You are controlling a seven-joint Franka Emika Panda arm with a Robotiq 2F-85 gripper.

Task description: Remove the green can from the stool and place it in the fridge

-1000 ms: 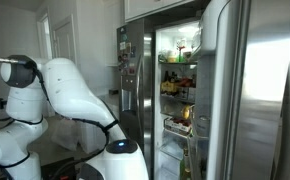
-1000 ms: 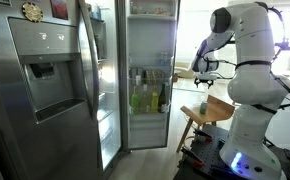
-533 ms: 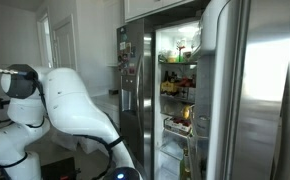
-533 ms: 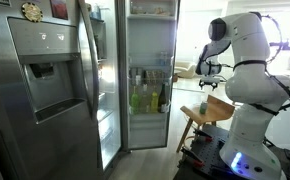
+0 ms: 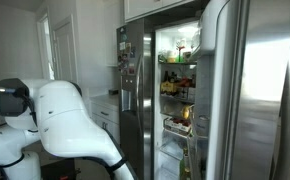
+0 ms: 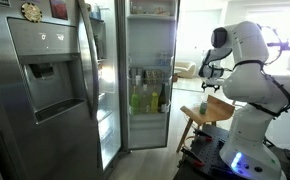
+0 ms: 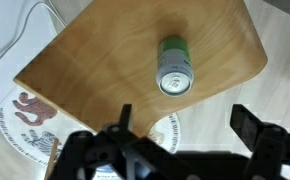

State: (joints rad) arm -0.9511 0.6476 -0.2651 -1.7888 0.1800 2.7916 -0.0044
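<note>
The green can [image 7: 174, 66] stands upright on the wooden stool seat [image 7: 105, 70], seen from above in the wrist view. It also shows small on the stool [image 6: 207, 112] in an exterior view, where the can [image 6: 203, 107] sits near the seat's edge. My gripper [image 7: 182, 122] is open and empty, hovering above the stool with its fingers off the seat's near edge, short of the can. In an exterior view my gripper [image 6: 211, 83] hangs above the stool. The stainless-steel fridge [image 6: 150, 70] stands open with lit stocked shelves; it also shows in the other exterior view [image 5: 180, 90].
The fridge's dispenser door [image 6: 50, 85] is closed, and the other door [image 5: 255, 90] stands open toward the camera. A round patterned rug [image 7: 30, 125] lies on the floor under the stool. My white arm [image 5: 60, 120] blocks much of an exterior view.
My arm has shifted a little and lowered slightly, keeping the gripper over the stool. The can and the fridge doors have not moved.
</note>
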